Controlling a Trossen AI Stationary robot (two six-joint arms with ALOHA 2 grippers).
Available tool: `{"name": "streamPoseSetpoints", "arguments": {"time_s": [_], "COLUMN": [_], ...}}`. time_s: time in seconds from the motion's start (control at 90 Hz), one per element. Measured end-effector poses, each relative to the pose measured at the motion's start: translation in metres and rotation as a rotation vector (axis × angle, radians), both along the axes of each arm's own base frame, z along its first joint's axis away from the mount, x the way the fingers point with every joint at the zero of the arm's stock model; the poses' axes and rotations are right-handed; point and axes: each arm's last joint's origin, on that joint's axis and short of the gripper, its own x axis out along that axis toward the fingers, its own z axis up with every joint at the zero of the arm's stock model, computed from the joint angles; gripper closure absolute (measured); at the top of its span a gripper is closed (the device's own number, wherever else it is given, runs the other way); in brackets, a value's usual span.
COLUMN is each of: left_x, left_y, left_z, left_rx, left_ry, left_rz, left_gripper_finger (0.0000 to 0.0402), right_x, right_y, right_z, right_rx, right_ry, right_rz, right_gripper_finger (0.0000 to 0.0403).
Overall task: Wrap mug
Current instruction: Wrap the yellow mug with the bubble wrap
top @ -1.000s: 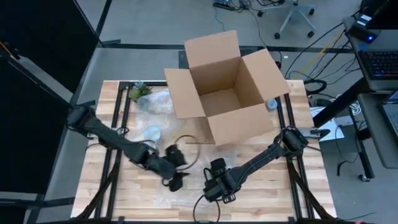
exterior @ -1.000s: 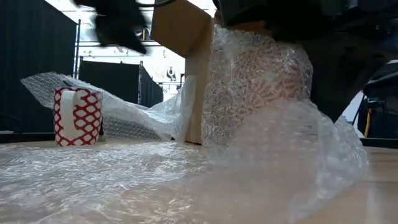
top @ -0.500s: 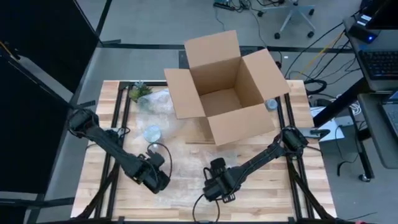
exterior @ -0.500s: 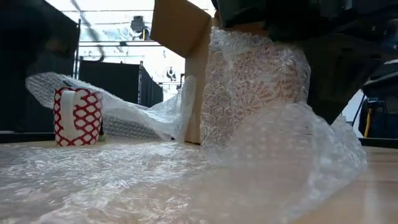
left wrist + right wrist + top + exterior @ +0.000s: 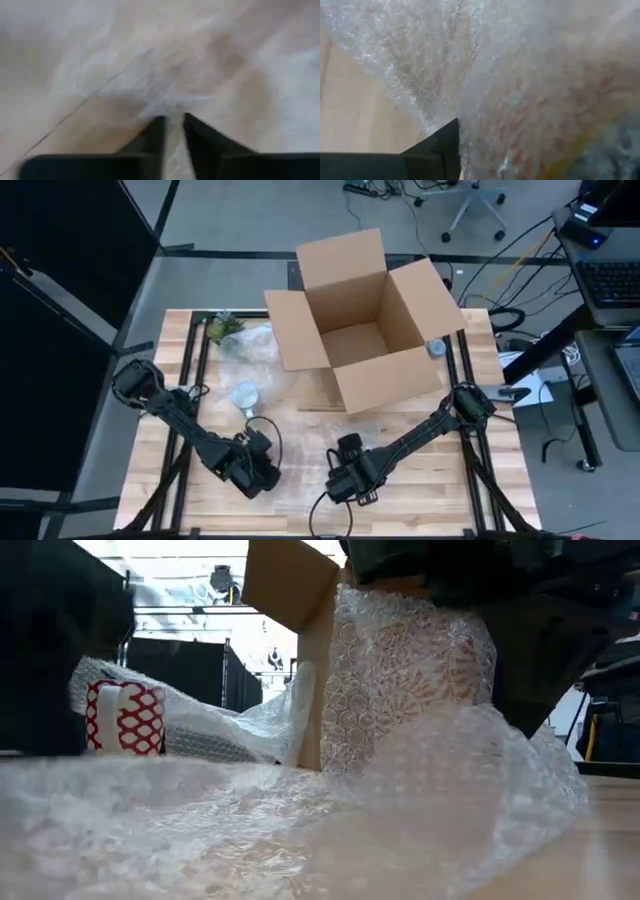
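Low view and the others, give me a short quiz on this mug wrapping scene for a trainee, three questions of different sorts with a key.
1. True or false: the cardboard box has its flaps shut.
2. Multiple choice: the red-and-white mug is A) inside the box, B) upright on the table, C) lying on its side.
3. Short answer: what clear material fills the right wrist view, ahead of the right tool?

Key
1. False, the flaps stand open.
2. B.
3. Bubble wrap, with a red pattern showing through it.
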Motion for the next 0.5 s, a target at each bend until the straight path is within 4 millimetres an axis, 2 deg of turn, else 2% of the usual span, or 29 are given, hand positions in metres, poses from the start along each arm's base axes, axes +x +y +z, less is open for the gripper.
{"name": "streamPoseSetpoints", "arguments": {"time_s": [0.078,0.178,0.267,0.411,0.5], "left_x": [0.004,0.013,0.019,0.040,0.054], "left_y": [-0.002,-0.008,-0.010,-0.015,-0.011], "left_z": [0.009,0.032,0.045,0.067,0.077], "left_rx": [0.026,0.056,0.130,0.227,0.287], "left_ry": [-0.037,-0.142,-0.209,-0.384,-0.474], "left_rz": [-0.015,-0.044,-0.091,-0.196,-0.255], "left_gripper_finger": [0.0393,0.0400,0.0401,0.0401,0.0401], "right_x": [0.000,0.000,0.000,0.000,0.001], "right_y": [0.000,0.000,0.000,-0.001,-0.001], "right_z": [0.000,0.000,0.000,0.000,0.000], "right_rx": [0.000,0.001,0.001,0.002,0.002], "right_ry": [-0.001,0.000,0.000,-0.001,-0.001], "right_rz": [0.000,0.000,0.000,-0.001,-0.001], "right_gripper_finger": [0.0222,0.0222,0.0222,0.0222,0.0222]}}
